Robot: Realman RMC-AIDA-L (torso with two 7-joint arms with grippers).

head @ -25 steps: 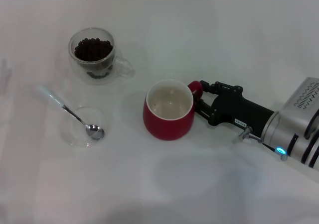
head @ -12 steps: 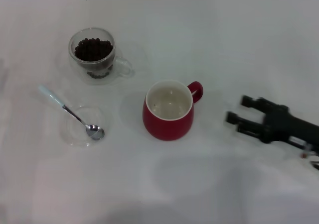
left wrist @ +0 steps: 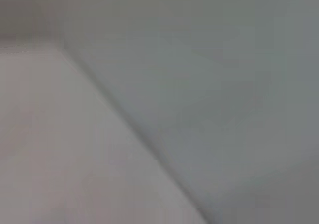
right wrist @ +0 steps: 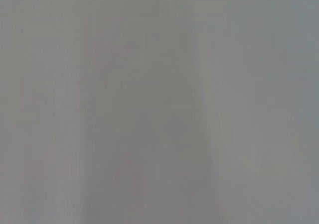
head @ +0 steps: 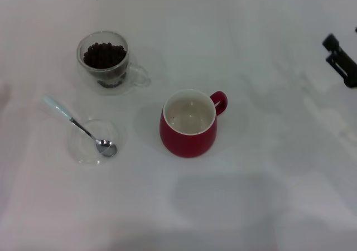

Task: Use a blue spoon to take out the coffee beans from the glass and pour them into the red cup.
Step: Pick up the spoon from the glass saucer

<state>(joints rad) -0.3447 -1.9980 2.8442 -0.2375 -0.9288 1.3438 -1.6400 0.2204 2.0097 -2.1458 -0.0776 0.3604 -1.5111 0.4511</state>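
The glass [head: 109,76] stands at the back left of the white table, with coffee beans [head: 104,54] filling its upper part. In front of it lies the blue spoon [head: 78,125], its silver bowl resting in a clear glass saucer [head: 83,150] and its pale handle pointing back and left. The red cup [head: 188,135] stands upright in the middle, white inside, handle toward the right. My right gripper [head: 333,51] is at the far right edge of the head view, well away from the cup, open and holding nothing. The left gripper is out of view.
The white table [head: 184,206] spreads around the objects, with bare surface between the cup and the right gripper. Both wrist views show only blurred pale grey surface.
The right gripper let go of the red cup's handle, drew back to the right, then moved toward the far right edge. The cup, glass and spoon stayed put.
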